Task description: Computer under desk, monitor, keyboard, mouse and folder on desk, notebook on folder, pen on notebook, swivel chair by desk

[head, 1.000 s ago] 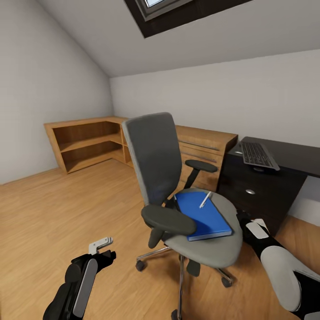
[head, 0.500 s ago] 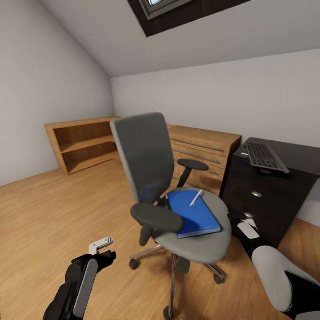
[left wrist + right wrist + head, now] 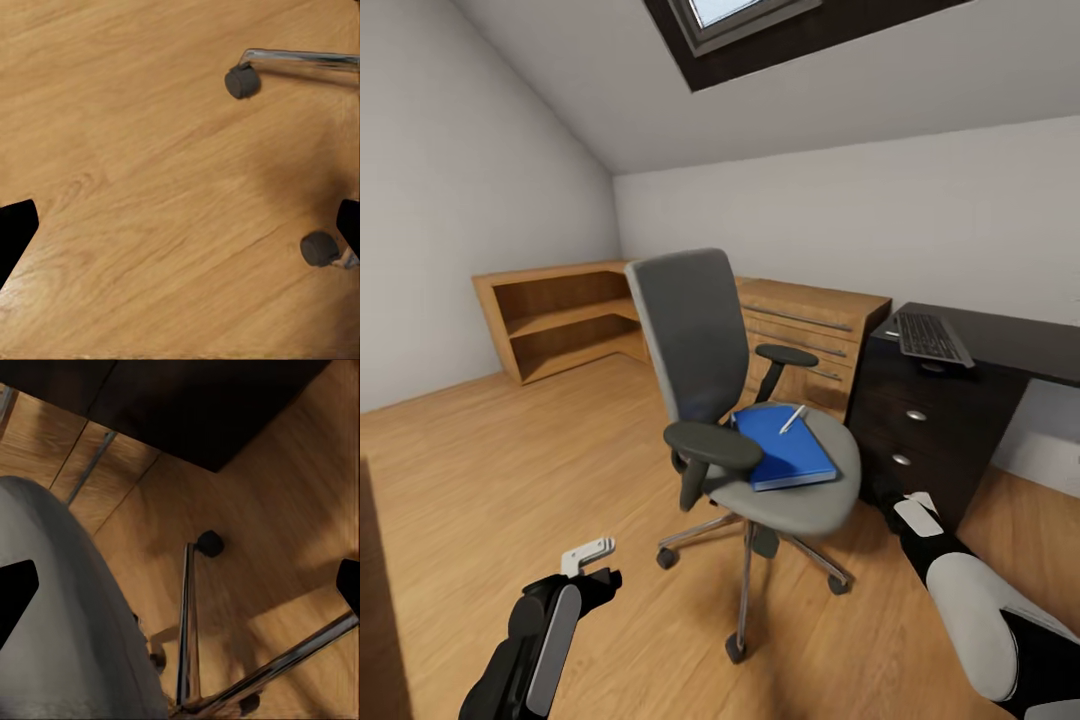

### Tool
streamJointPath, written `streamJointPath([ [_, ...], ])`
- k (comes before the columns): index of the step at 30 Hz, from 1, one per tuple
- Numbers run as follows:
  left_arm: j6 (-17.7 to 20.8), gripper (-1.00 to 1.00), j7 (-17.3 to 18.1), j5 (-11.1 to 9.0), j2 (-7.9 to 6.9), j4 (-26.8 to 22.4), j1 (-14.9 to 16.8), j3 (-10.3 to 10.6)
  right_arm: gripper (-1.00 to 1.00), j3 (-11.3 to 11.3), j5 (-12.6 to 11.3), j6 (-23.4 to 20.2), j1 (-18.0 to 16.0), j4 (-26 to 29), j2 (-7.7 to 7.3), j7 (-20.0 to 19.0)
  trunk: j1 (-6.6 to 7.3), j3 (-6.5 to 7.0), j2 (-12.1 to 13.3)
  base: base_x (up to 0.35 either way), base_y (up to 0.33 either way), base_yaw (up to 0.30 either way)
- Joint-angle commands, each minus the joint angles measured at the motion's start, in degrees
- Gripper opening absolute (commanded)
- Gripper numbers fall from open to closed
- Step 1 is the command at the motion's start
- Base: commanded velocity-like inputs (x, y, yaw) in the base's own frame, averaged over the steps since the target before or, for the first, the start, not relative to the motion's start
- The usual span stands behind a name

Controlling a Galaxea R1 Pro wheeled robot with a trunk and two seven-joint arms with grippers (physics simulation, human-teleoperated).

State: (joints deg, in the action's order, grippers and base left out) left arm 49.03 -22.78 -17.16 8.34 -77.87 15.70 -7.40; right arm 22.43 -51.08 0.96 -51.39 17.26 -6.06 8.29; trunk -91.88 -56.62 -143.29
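Folder: we found it flat on the swivel chair seat, pen loose atop it. We judged it light, stiff, slick; best pinched at its near edge. Both grippers, left and right, hung apart and empty beside the chair.

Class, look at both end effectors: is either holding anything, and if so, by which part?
Nothing is held. The left end effector and right end effector are both open and empty beside the swivel chair.
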Motion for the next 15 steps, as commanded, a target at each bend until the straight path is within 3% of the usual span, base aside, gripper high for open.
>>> streamJointPath([
  [1, 0.1, 1.0, -0.5, -0.6, 0.03, 0.2, 0.0, -0.1, 1.0, -0.1, -0.6, 0.1, 0.0, 0.0, 0.08, 0.2, 0.05, -0.05, 0.0, -0.329, 0.0, 0.0],
  [4, 0.1, 1.0, -0.5, -0.6, 0.05, 0.2, 0.0, -0.1, 1.0, -0.2, -0.7, 0.1, 0.0, -0.2, 0.37, 0.2, 0.05, -0.05, 0.0, -0.311, 0.0, 0.0],
  [5, 0.1, 1.0, -0.5, -0.6, 0.08, 0.2, 0.0, -0.1, 1.0, -0.2, -0.5, 0.2, 0.0, -0.7, 2.32, 0.2, 0.05, -0.05, 0.0, -0.145, 0.0, 0.0],
  [7, 0.1, 1.0, -0.5, -0.6, 0.09, 0.3, 0.0, -0.1, 1.0, -0.2, -0.4, 0.3, 0.0, -0.9, 3.45, 0.2, 0.05, -0.05, 0.0, -0.095, 0.0, 0.0],
  [15, 0.1, 1.0, -0.5, -0.6, 0.09, 0.3, 0.0, -0.1, 1.0, -0.3, -0.3, 0.4, 0.1, -1.3, 5.27, 0.1, 0.05, -0.05, 0.0, -0.019, 0.0, 0.0],
])
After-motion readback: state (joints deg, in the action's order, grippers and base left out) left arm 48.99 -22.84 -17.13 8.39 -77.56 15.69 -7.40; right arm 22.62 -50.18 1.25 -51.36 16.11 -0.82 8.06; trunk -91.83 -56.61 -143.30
